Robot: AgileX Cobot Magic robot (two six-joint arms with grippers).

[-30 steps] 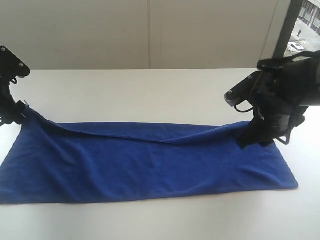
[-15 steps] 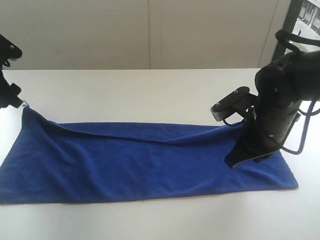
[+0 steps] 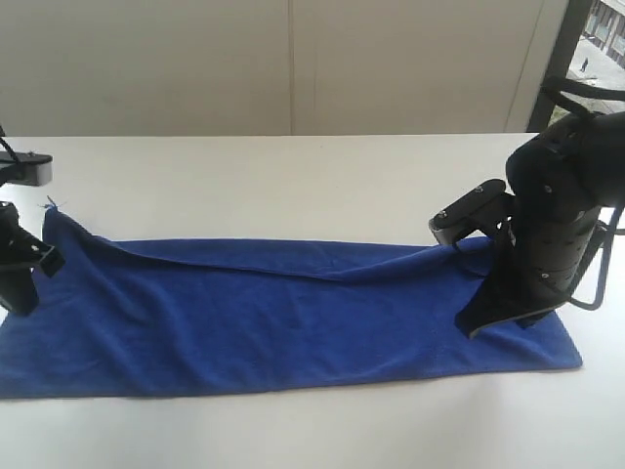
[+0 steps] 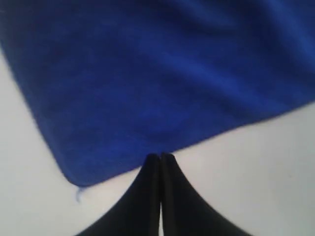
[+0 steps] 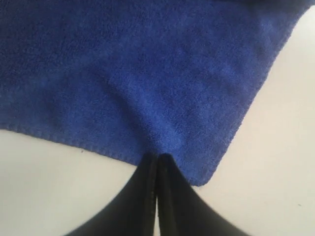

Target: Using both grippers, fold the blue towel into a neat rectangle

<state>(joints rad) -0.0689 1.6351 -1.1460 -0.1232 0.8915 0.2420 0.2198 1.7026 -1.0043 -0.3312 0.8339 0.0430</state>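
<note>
From where I stand, the blue towel (image 3: 293, 318) lies stretched out as a long band across the white surface (image 3: 293, 171), running from the left edge of the scene almost to the right, nearer the near side than the far. It is doubled lengthwise: an upper layer ends in a slanting fold line a little below the far hem, so a thin strip of the lower layer shows along the far side. The far-left corner stands a bit raised, with a loose thread (image 3: 49, 205) sticking out of it. The left gripper (image 3: 20, 305) is above the towel's left end, its black fingers pressed together. In the left wrist view, the left gripper (image 4: 160, 156) hovers over the very edge of the blue towel (image 4: 162, 73), close to the near-left corner. I cannot tell whether any cloth is caught between the tips. The right gripper (image 3: 476, 327) hovers over the right end of the towel, near the near-right corner, with its bulky black arm rising behind it. In the right wrist view, the right gripper (image 5: 157, 156) is closed, with its tips just inside the hem of the blue towel (image 5: 147, 73) beside a rounded corner. The cloth lies below them, so it is not pinched there.
</note>
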